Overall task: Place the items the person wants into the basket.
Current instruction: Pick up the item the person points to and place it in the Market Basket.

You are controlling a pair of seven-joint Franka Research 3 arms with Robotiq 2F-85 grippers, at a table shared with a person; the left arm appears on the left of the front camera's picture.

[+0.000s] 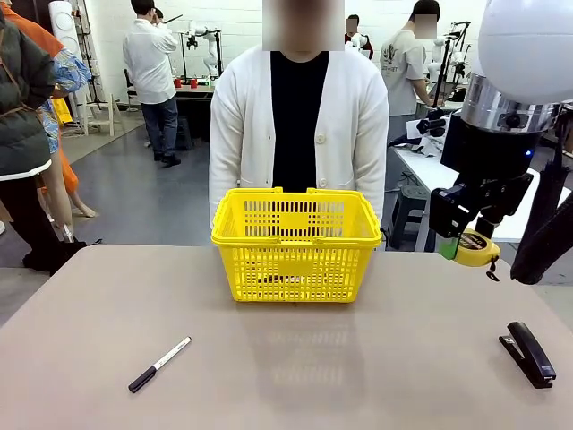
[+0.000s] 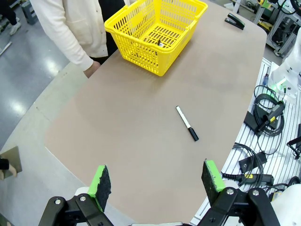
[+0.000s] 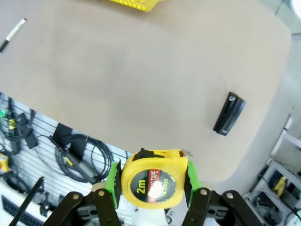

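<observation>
My right gripper (image 1: 467, 246) hangs above the table's right side, to the right of the basket, shut on the round yellow tape measure (image 1: 475, 248). In the right wrist view the tape measure (image 3: 153, 183) sits squeezed between the green pads of my right gripper (image 3: 151, 181). The bright yellow basket (image 1: 296, 242) stands at the far middle of the table in front of the person (image 1: 298, 121); a small dark item (image 2: 160, 44) lies on the floor of the basket (image 2: 155, 33). My left gripper (image 2: 157, 181) is open, high over the near table edge, holding nothing.
A black-capped white marker (image 1: 159, 365) lies at the front left of the table, also seen as the marker (image 2: 187, 123) in the left wrist view. A black stapler (image 1: 527, 353) lies at the front right. Cables and gear (image 3: 75, 150) hang off the table's near side.
</observation>
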